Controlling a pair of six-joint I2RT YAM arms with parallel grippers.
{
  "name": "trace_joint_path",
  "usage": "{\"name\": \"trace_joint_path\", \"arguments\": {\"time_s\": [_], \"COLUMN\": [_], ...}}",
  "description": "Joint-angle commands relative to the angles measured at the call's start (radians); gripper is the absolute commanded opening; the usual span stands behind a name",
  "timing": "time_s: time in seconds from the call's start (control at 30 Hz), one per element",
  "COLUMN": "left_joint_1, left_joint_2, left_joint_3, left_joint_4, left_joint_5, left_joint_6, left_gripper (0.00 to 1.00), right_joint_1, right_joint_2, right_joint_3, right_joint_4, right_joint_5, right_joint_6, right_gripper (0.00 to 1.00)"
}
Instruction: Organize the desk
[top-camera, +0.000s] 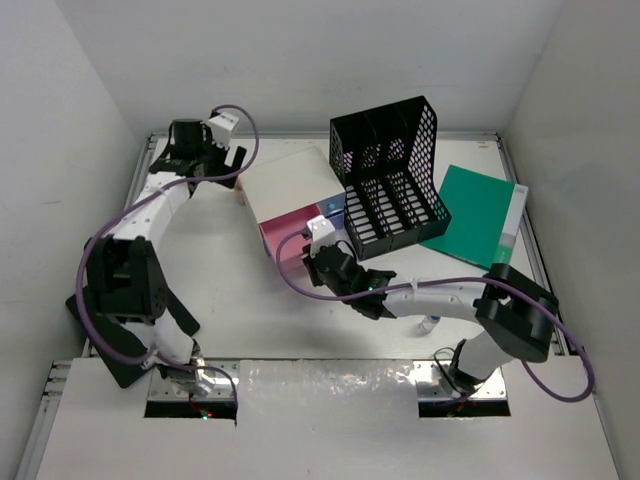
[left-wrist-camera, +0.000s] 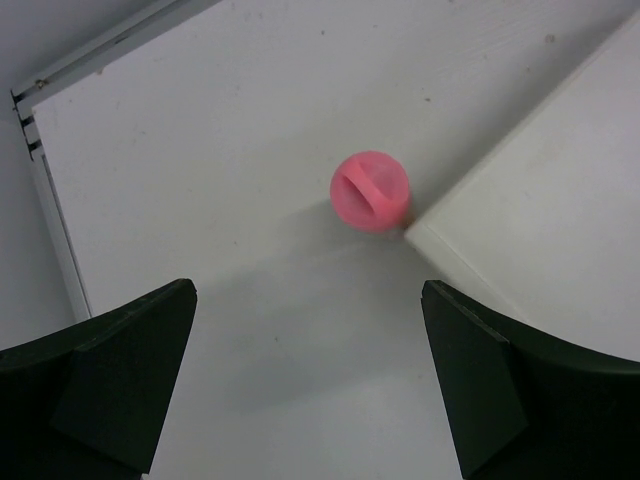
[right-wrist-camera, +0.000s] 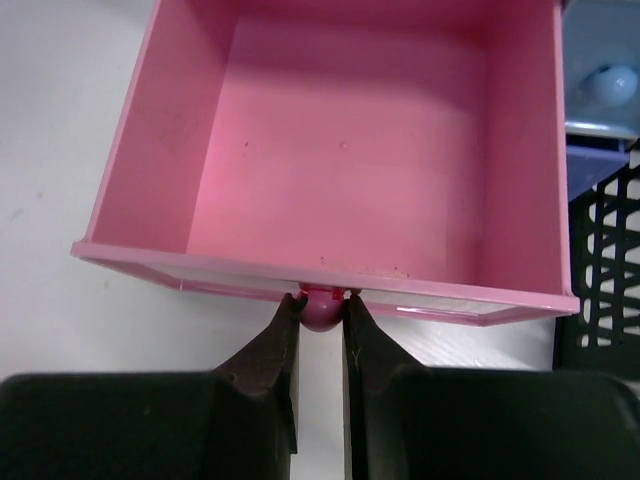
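The white desk carries a cream-topped drawer box near its middle. Its pink drawer stands pulled out and is empty. My right gripper is shut on the drawer's round pink knob, and the same gripper sits at the drawer front in the top view. At the far left my left gripper hovers open. In its wrist view this gripper has nothing between its fingers. A small round pink object lies just ahead, touching the box's corner.
A black mesh file organizer lies tipped against the box's right side, over a blue drawer with a round light-blue knob. A green book lies at the right. A small white item sits under the right arm. The desk's rail runs at the left.
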Motion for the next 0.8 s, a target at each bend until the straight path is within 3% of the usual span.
{"name": "trace_joint_path", "arguments": {"time_s": [0.0, 0.27, 0.5, 0.57, 0.77], "left_joint_1": [0.015, 0.015, 0.024, 0.029, 0.078], "left_joint_2": [0.083, 0.22, 0.278, 0.274, 0.246], "left_joint_3": [0.11, 0.301, 0.345, 0.334, 0.329], "left_joint_4": [0.059, 0.053, 0.035, 0.039, 0.035], "left_joint_5": [0.033, 0.139, 0.167, 0.158, 0.141], "left_joint_6": [-0.003, -0.114, -0.123, -0.123, -0.129], "left_gripper": [0.94, 0.92, 0.86, 0.86, 0.87], "right_joint_1": [0.031, 0.036, 0.036, 0.036, 0.03], "right_joint_2": [-0.069, -0.118, -0.176, -0.24, -0.444], "right_joint_3": [-0.029, -0.047, -0.043, -0.026, 0.149], "right_joint_4": [-0.045, -0.097, -0.153, -0.253, -0.874], "right_joint_5": [-0.021, -0.049, -0.086, -0.02, 0.312], "right_joint_6": [-0.016, -0.037, -0.069, -0.068, 0.019], "right_gripper": [0.07, 0.48, 0.65, 0.68, 0.9]}}
